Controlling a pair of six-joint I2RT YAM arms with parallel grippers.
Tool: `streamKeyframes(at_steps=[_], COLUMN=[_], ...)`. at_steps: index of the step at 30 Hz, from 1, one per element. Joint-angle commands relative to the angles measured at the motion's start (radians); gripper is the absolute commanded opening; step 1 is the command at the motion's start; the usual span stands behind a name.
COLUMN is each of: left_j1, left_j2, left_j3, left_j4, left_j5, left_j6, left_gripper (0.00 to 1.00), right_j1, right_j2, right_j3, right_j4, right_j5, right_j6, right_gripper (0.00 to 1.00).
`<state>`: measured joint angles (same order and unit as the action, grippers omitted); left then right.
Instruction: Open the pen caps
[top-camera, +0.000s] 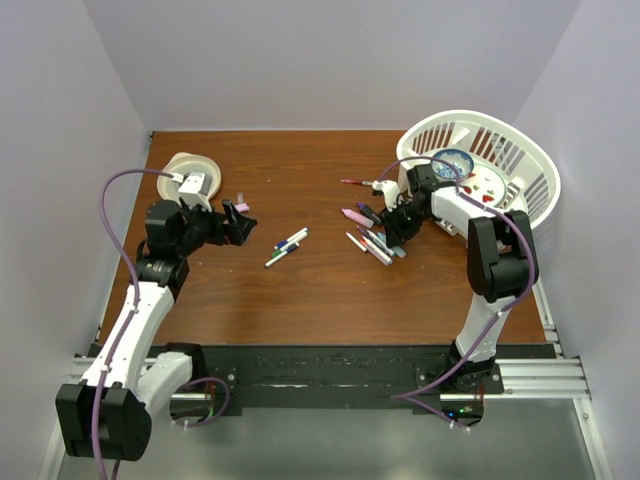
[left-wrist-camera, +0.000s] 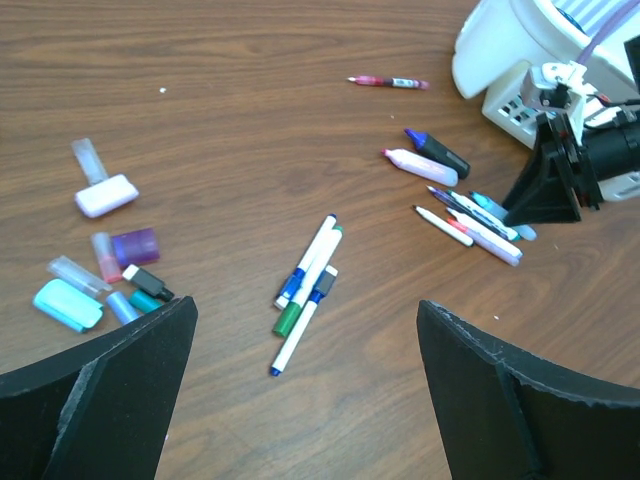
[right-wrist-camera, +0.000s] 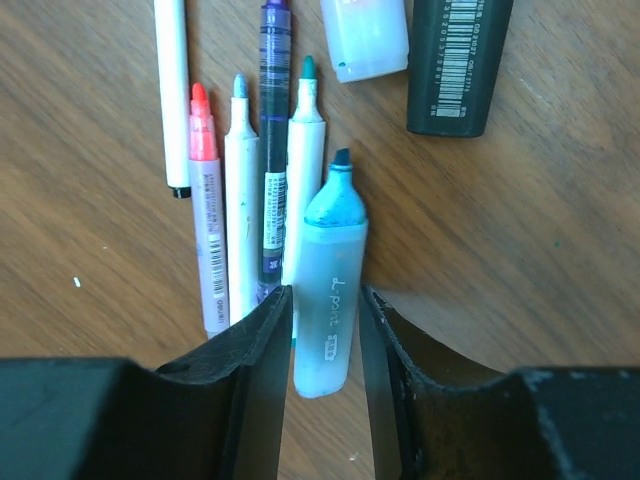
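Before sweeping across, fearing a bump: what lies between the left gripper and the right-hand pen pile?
Just three slim pens, lying together mid-table; the top view shows it, and the left wrist view agrees.

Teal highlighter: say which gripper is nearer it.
Right. The right gripper straddles the teal highlighter; the left gripper hangs across the table, beside the loose caps.

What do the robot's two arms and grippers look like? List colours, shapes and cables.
The left arm and right arm have white links and black joint housings, with a purple cable looping along each. The left gripper and right gripper each have two black, wedge-shaped fingers.
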<state>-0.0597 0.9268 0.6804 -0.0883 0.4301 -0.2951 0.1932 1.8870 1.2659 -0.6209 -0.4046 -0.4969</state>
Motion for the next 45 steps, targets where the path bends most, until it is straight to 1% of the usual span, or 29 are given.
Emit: streamKeyframes(at_steps=[1, 5, 8, 9, 10, 14, 15, 16, 17, 18, 19, 20, 21, 22, 25, 27, 31, 32, 35, 45], left_j1=[-0.009, -0.034, -0.063, -0.077, -0.086, -0.147, -0.182, -0.201, -0.221, -0.259, -0.278, -0.296, -0.328, -0.345, -0.4, -0.431, -0.479, -0.492, -0.503, -0.506], left_j2=[0.023, 0.061, 0.115, 0.13, 0.157, 0.246, 0.263, 0.295, 0.311, 0.328, 0.355, 0.371, 0.398, 0.411, 0.467, 0.515, 0.599, 0.615, 0.658, 0.774], left_j3=[-0.008, -0.007, 0.01, 0.019, 0.022, 0.057, 0.073, 0.082, 0.091, 0.111, 0.12, 0.133, 0.151, 0.159, 0.191, 0.217, 0.271, 0.289, 0.314, 0.395], left_j4=[0.055, 0.056, 0.026, 0.006, -0.004, -0.071, -0.099, -0.112, -0.128, -0.158, -0.172, -0.189, -0.221, -0.235, -0.29, -0.321, -0.381, -0.395, -0.404, -0.429], left_j5=[0.079, 0.108, 0.101, 0.095, 0.087, 0.001, -0.022, -0.078, -0.106, -0.131, -0.195, -0.227, -0.258, -0.34, -0.459, -0.494, -0.623, -0.634, -0.634, -0.617], left_j6=[0.014, 0.019, 0.037, 0.042, 0.045, 0.066, 0.07, 0.071, 0.076, 0.08, 0.082, 0.083, 0.085, 0.085, 0.086, 0.093, 0.1, 0.105, 0.116, 0.157], left_gripper=[0.98, 0.96, 0.91, 0.88, 0.86, 0.77, 0.72, 0.69, 0.68, 0.64, 0.61, 0.58, 0.57, 0.56, 0.52, 0.49, 0.47, 0.44, 0.39, 0.33], right_j1=[-0.015, -0.032, -0.032, -0.032, -0.032, -0.031, -0.031, -0.031, -0.032, -0.032, -0.032, -0.031, -0.032, -0.031, -0.031, -0.029, -0.029, -0.029, -0.028, -0.023], right_j2=[-0.055, -0.173, -0.262, -0.282, -0.299, -0.384, -0.408, -0.417, -0.422, -0.427, -0.434, -0.434, -0.434, -0.433, -0.436, -0.44, -0.444, -0.442, -0.44, -0.434], right_j3=[0.042, 0.044, 0.029, 0.021, 0.004, -0.046, -0.057, -0.078, -0.088, -0.097, -0.109, -0.115, -0.12, -0.12, -0.123, -0.125, -0.131, -0.131, -0.132, -0.137], right_j4=[-0.023, -0.037, -0.042, -0.042, -0.04, -0.02, -0.002, 0.009, 0.018, 0.032, 0.035, 0.038, 0.041, 0.041, 0.038, 0.039, 0.041, 0.041, 0.041, 0.044], right_j5=[-0.057, -0.094, -0.164, -0.192, -0.26, -0.406, -0.431, -0.45, -0.491, -0.506, -0.519, -0.545, -0.554, -0.562, -0.586, -0.6, -0.612, -0.616, -0.622, -0.631], right_j6=[0.012, 0.02, 0.014, 0.012, 0.006, -0.009, -0.008, 0.0, 0.003, 0.006, 0.006, 0.006, 0.008, 0.008, 0.008, 0.009, 0.008, 0.009, 0.011, 0.015], right_gripper=[0.38, 0.38, 0.39, 0.4, 0.4, 0.46, 0.46, 0.46, 0.47, 0.47, 0.47, 0.47, 0.47, 0.47, 0.46, 0.46, 0.46, 0.46, 0.46, 0.46])
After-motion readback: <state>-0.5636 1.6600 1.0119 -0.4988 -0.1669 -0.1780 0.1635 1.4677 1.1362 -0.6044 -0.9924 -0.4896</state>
